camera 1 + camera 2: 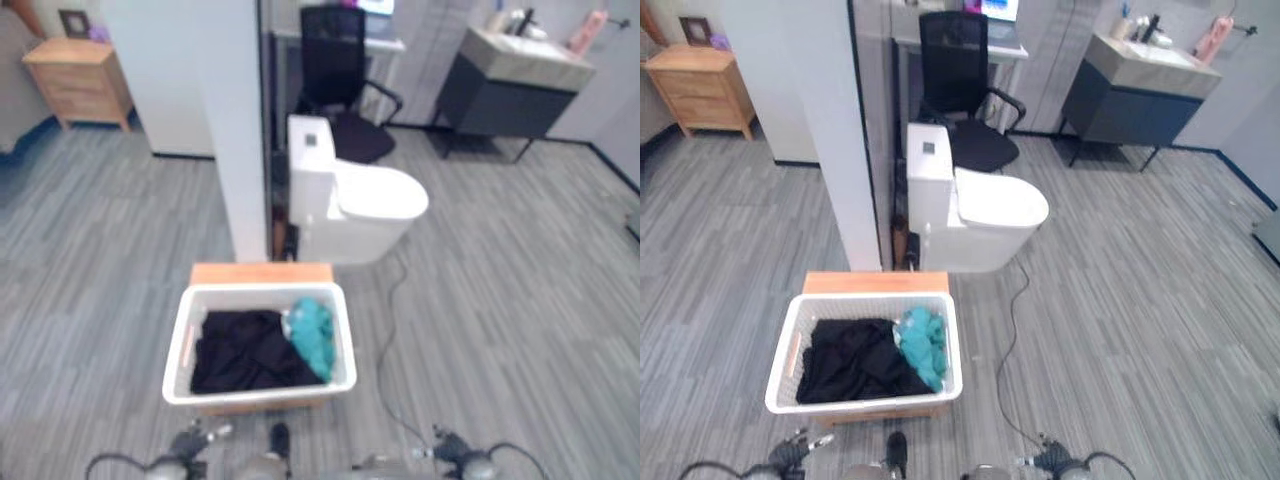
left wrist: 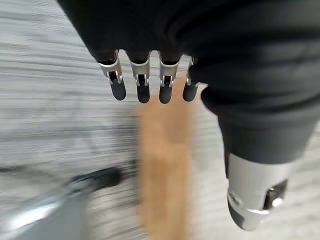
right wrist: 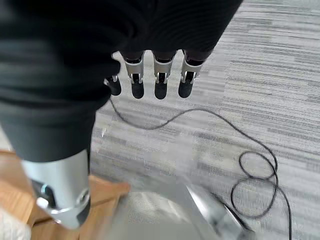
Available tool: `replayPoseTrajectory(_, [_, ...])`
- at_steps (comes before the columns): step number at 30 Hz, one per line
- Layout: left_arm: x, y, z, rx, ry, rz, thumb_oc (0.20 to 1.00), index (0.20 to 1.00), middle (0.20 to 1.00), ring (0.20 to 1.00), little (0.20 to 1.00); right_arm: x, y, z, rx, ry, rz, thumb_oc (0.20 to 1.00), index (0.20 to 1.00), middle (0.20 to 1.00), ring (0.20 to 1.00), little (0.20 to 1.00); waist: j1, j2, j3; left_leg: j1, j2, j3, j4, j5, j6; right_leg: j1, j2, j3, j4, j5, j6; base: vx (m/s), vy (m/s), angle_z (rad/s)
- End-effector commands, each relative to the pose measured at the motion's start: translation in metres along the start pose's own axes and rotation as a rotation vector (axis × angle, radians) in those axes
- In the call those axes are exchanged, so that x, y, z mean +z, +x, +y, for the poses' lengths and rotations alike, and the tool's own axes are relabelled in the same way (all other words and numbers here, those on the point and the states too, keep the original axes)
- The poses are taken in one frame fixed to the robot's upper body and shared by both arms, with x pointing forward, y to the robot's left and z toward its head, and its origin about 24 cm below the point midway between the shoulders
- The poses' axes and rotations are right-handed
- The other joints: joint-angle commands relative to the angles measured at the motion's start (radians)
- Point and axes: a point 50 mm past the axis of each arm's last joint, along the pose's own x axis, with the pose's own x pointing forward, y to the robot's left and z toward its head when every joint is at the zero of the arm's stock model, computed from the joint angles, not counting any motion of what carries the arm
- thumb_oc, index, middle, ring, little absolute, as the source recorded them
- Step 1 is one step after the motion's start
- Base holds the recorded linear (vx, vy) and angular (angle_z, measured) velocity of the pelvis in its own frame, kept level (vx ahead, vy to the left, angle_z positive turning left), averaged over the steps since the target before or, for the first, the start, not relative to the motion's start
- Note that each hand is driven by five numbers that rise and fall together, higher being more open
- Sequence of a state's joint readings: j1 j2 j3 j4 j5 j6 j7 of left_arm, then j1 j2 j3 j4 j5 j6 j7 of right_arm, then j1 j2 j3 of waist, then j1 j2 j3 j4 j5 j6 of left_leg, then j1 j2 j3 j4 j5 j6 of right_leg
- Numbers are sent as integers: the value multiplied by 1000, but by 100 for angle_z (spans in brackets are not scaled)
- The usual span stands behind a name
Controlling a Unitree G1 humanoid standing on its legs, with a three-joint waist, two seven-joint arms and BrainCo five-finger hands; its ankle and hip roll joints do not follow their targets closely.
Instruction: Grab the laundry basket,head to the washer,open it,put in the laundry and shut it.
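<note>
White laundry basket (image 1: 872, 398) sits on its wooden stand (image 1: 876, 283); left hand (image 2: 145, 82) and right hand (image 3: 155, 80) (fingers straight) hold nothing.

Head eyes look down on the basket (image 1: 260, 345); wrist cameras face floor closely.

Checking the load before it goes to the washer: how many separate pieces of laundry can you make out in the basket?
2: a black garment filling most of the white laundry basket, and a teal piece bunched against its right side. More may lie hidden underneath.
</note>
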State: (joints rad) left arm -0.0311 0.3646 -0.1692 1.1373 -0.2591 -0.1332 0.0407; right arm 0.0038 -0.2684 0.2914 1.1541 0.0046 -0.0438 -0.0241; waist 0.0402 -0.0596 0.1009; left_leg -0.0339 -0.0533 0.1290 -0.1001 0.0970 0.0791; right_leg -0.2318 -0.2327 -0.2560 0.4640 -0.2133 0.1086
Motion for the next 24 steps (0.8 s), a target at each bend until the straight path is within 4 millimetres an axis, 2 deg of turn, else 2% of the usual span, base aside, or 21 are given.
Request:
replayPoseTrajectory(1, [10, 0, 6, 43, -48, -74, 1000, 1000, 1000, 1000, 1000, 2, 1, -7, -6, -32, 2, 1000, 1000, 1000, 1000, 1000, 24, 17, -16, -25, 96, -15, 57, -67, -76, 169, 14, -26, -391, 246, 28, 234, -158, 65])
replayPoseTrajectory(3, [5, -1, 1, 33, -59, -61, 1000, 1000, 1000, 1000, 1000, -7, 0, -1, 11, -37, 42, 1000, 1000, 1000, 1000, 1000, 33, -3, -33, -5, 101, -6, 60, -76, -86, 194, 15, -37, -418, 274, 39, 211, -161, 64])
replayPoseTrajectory(9, [-16, -6, -3, 18, -72, 3, 1000, 1000, 1000, 1000, 1000, -29, -4, -3, 4, -25, 122, 1000, 1000, 1000, 1000, 1000, 40, -13, -75, 8, 123, -41, 23, -63, -115, 259, 59, -71, -501, 261, 27, 133, -131, 19])
replayPoseTrajectory(16, [-32, -11, -3, 17, -58, 57, 1000, 1000, 1000, 1000, 1000, -38, -7, -3, 11, -34, 143, 1000, 1000, 1000, 1000, 1000, 49, -9, -86, 19, 136, -60, 16, -64, -127, 287, 83, -78, -516, 233, 14, 52, -61, 11])
replayPoseTrajectory(24, [-34, -12, 0, 19, -42, 54, 1000, 1000, 1000, 1000, 1000, -47, -9, 2, 12, -22, 181, 1000, 1000, 1000, 1000, 1000, 50, 9, -82, 23, 139, -69, 29, -70, -134, 304, 88, -74, -513, 210, 6, 19, -9, 1])
